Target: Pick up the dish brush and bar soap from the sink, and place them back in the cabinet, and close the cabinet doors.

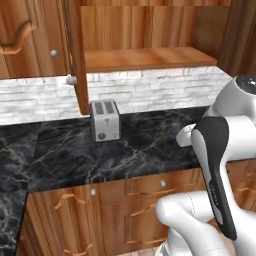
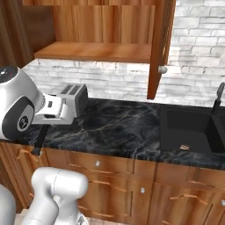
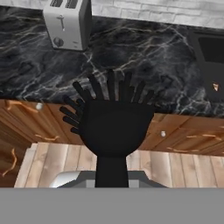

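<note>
Black marble counter (image 1: 140,145) runs below a white brick wall, with a silver toaster (image 1: 104,120) standing on it near the wall. Above, the cabinet (image 1: 145,57) hangs open, its wooden shelf bare, one of the cabinet doors (image 2: 159,44) swung out edge-on. In the hand view the dish brush (image 3: 111,127) sits at centre, bristles fanning toward 12 o'clock, handle running down to 6 o'clock into the gripper (image 3: 111,179), whose fingers are pinched shut on it. In the right base view the brush hangs below the hand at 8 o'clock. The sink (image 2: 189,129) lies at 3 o'clock, the bar soap (image 2: 184,147) resting in its basin.
</note>
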Robot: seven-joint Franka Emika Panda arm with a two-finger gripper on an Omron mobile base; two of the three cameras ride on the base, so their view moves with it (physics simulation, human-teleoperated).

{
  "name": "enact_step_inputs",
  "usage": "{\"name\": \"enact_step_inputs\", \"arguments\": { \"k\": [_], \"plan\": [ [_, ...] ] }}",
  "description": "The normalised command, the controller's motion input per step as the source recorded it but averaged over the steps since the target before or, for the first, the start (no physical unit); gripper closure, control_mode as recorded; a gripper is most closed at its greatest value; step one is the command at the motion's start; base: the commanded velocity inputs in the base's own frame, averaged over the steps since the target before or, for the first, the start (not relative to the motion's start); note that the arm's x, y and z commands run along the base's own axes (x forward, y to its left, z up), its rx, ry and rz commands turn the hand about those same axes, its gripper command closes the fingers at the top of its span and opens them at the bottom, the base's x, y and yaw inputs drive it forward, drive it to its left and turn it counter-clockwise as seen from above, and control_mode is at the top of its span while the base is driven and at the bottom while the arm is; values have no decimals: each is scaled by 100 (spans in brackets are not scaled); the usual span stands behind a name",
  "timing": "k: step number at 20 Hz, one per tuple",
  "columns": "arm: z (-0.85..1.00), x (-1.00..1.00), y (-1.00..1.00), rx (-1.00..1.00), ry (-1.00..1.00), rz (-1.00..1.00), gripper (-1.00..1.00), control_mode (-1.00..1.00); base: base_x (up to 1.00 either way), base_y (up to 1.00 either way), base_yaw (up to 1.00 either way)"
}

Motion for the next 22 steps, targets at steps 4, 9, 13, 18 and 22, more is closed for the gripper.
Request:
{"name": "enact_step_inputs", "arguments": {
  "k": [4,9,13,18,22],
  "plan": [
    [0,0,0,0,0,0,100,100,42,31,0],
    [0,0,0,0,0,0,100,100,45,16,0],
    [0,0,0,0,0,0,100,100,44,0,0],
    [0,0,0,0,0,0,100,100,46,0,0],
    [0,0,0,0,0,0,100,100,46,0,0]
  ]
}}
